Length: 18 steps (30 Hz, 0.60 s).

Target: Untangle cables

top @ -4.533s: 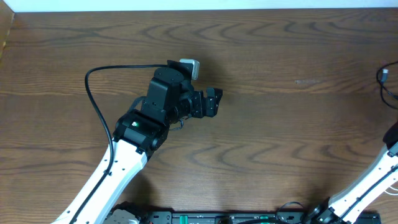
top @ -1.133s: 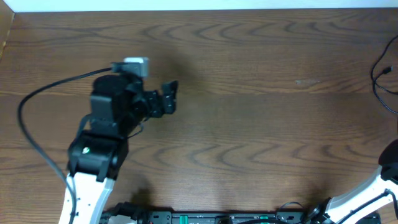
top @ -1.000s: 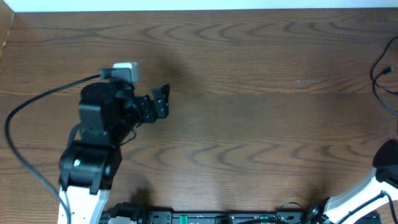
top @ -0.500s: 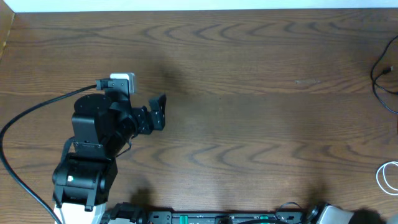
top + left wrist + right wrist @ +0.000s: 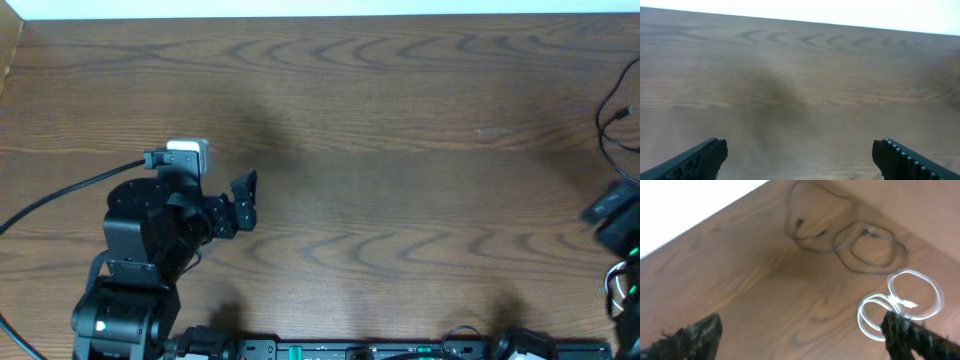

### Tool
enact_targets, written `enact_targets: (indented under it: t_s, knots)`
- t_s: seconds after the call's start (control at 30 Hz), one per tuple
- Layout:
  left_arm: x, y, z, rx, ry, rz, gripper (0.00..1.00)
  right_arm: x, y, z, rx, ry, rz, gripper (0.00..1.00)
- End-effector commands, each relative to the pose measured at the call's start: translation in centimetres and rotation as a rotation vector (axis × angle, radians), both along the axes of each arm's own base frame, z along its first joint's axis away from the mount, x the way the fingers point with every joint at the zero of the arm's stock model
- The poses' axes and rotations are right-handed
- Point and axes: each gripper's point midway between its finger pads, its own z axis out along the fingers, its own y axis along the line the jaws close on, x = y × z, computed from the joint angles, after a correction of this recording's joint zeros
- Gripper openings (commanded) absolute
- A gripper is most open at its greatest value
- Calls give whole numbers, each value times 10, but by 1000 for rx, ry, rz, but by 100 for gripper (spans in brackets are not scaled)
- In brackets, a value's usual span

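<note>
Black cables (image 5: 837, 240) loop in the upper middle of the right wrist view, a coiled white cable (image 5: 897, 300) just beside them at lower right, all on the wooden table (image 5: 400, 200). Right gripper (image 5: 800, 330) is spread wide and empty; left gripper (image 5: 800, 155), at the overhead view's lower left, likewise.

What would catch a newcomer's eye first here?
The white cable, looped in a figure eight, lies just below the coiled black cables in the right wrist view. Overhead, the left arm fills the lower left, its pincer open above the table.
</note>
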Motion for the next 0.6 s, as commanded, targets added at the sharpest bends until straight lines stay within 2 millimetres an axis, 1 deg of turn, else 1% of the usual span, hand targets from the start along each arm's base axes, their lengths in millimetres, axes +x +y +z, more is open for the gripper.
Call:
enact_targets:
  t_s: [0.0, 0.1, 0.2, 0.27, 0.37, 0.43, 0.57]
  knots:
    - [-5, 7, -1, 30, 2, 20, 98, 9, 36, -18, 1, -11, 254, 99]
    - [-11, 8, -2, 56, 0, 3, 98, 11, 54, -26, -24, -28, 391, 99]
    - [-16, 8, 2, 75, -23, -10, 98, 10, 59, -28, -58, -43, 439, 99]
    - [-19, 9, 6, 79, -44, -13, 98, 9, 61, -26, -74, -57, 450, 99]
    - [-23, 15, 6, 98, -47, 13, 98, 7, 73, -17, -86, -105, 513, 99]
    - [-25, 22, 1, 122, -31, 45, 98, 6, 80, -12, -94, -135, 554, 99]
    - [-28, 25, -8, 133, -9, 56, 98, 7, 81, -10, -111, -139, 566, 99]
